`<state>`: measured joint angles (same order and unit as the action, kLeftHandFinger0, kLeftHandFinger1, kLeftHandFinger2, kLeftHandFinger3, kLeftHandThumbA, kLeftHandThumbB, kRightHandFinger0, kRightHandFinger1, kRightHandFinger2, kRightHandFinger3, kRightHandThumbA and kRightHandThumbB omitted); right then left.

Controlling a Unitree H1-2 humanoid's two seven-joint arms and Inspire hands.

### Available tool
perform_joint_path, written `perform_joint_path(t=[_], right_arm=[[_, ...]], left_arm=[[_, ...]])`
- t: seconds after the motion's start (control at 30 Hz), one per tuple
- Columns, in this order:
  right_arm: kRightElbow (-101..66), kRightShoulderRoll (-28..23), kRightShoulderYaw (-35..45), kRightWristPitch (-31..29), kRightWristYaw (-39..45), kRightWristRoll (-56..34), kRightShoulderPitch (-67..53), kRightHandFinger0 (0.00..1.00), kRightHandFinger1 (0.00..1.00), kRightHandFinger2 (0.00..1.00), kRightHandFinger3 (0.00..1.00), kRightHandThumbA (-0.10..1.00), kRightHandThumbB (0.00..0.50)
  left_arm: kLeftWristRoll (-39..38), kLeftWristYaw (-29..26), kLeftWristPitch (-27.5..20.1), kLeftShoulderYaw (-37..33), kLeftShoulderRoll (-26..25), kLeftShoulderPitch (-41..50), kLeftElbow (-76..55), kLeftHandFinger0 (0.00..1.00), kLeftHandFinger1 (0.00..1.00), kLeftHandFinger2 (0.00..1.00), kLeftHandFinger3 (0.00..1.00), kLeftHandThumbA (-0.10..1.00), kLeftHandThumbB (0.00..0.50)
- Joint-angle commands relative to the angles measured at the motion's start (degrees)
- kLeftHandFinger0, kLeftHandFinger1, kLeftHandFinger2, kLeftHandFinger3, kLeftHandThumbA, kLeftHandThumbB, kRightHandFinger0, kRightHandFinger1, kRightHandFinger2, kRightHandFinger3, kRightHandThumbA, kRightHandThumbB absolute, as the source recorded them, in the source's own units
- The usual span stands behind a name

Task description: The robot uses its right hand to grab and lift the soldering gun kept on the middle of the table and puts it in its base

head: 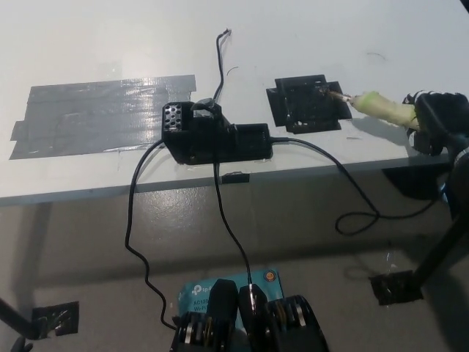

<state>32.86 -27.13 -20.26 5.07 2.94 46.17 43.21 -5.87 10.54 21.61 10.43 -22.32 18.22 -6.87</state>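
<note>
Head view: soldering gun (375, 107) carried toward base (306, 104).
Right hand (438, 121) closed around handle, tip over black tape patch right of base. Next: align tip with slot, lower, release.

The black right hand (438, 121) at three o'clock holds the soldering gun (375, 107). Its tip is over the black tape patch. A black box (212, 136) sits on the white table (110, 44).

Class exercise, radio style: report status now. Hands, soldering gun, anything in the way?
Right hand shut on soldering gun; left hand out of view. Gun tip at the black tape patch, not seated. Path unobstructed; cord trails off table edge.
</note>
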Motion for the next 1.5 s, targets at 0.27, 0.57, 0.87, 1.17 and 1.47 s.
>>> perform_joint_path(t=[0.27,0.57,0.87,1.17,1.47], right_arm=[[-4.07,-1.17,1.67,-7.74,-2.92,-2.84,4.02,0.0,0.35,0.72,0.65,-0.1,0.0],[-4.6,-1.87,-1.01,-13.37,-1.24,-1.53,8.98,0.0,0.24,0.63,0.52,-0.1,0.024],[-6.37,-0.99,-4.8,-16.61,-1.04,1.91,13.35,0.0,0.35,0.67,0.47,-0.1,0.035],[-5.51,-0.38,-9.19,-19.21,-2.52,6.19,16.4,0.0,0.14,0.53,0.45,-0.1,0.065],[-7.94,0.03,-9.63,-17.51,0.23,7.24,15.72,0.0,0.16,0.55,0.47,-0.1,0.095]], left_arm=[[-1.07,0.89,-1.52,1.03,-1.13,-0.05,0.72,1.0,1.0,1.0,1.0,1.0,0.5],[-1.37,0.92,-0.78,1.19,-1.14,-0.47,1.06,1.0,1.0,1.0,1.0,1.0,0.5],[-1.07,1.15,-0.31,0.74,-1.34,-0.6,0.6,1.0,1.0,1.0,1.0,1.0,0.476],[-0.63,1.39,-0.14,0.11,-1.62,-0.66,0.16,1.0,1.0,1.0,1.0,1.0,0.479],[0.55,1.39,-0.47,-1.05,-1.86,-0.15,-1.19,1.0,1.0,1.0,1.0,1.0,0.5]])
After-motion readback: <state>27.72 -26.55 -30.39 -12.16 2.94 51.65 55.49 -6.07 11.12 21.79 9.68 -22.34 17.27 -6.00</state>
